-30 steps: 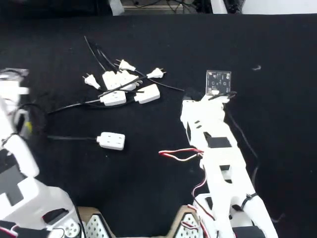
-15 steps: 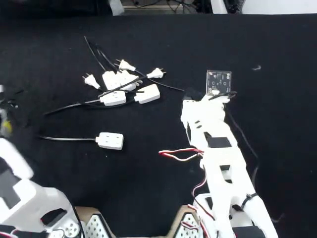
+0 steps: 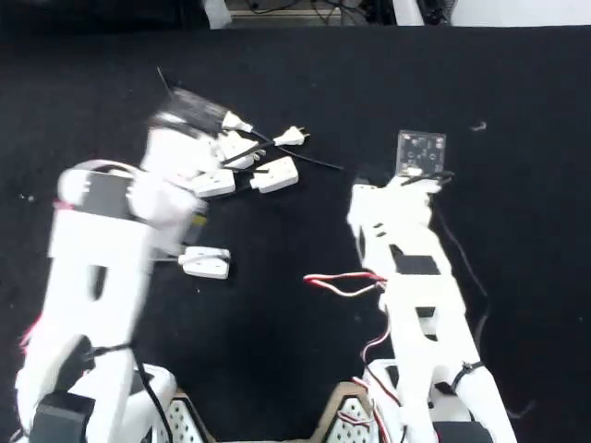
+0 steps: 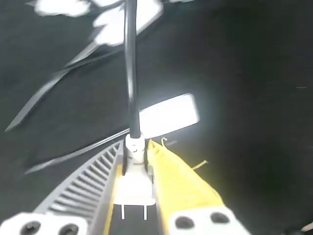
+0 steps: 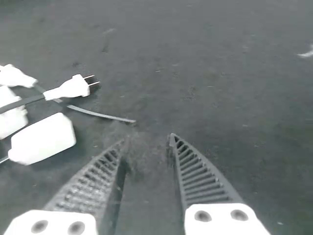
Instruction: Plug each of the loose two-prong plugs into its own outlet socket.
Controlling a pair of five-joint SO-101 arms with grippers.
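— The table (image 3: 517, 92) was black all over, wasn't it? Where was the plug?

— Black, yes. The left jaws were closed on a white two-prong plug (image 4: 134, 188), gripped by its body. Its long axis ran along the fingers. The prongs pointed back toward the wrist, and its black cord (image 4: 129, 63) led out past the tips.

— And the socket?

— A white outlet socket (image 4: 168, 115) lay flat just beyond those tips, under the cord. So I judged that the plug faced the wrong way: prongs away from the socket, cord end toward it. I couldn't tell which face of the socket carried the slots.

— What about the other arm?

— The right jaws stood partly open with nothing between them, over bare table. A loose plug (image 5: 68, 88) and a socket block (image 5: 41, 139) lay off to one side, apart from the jaws.

— Which arm was nearer the work?

— The left arm (image 3: 102, 240), going by the high view. It hung over the cluster of sockets (image 3: 277, 173), with a lone socket (image 3: 208, 263) just beside it. The right arm (image 3: 411, 277) stood well apart from them.

— And the next move?

— I'd guess the held plug needed turning end for end, so the prongs met the socket before any push.
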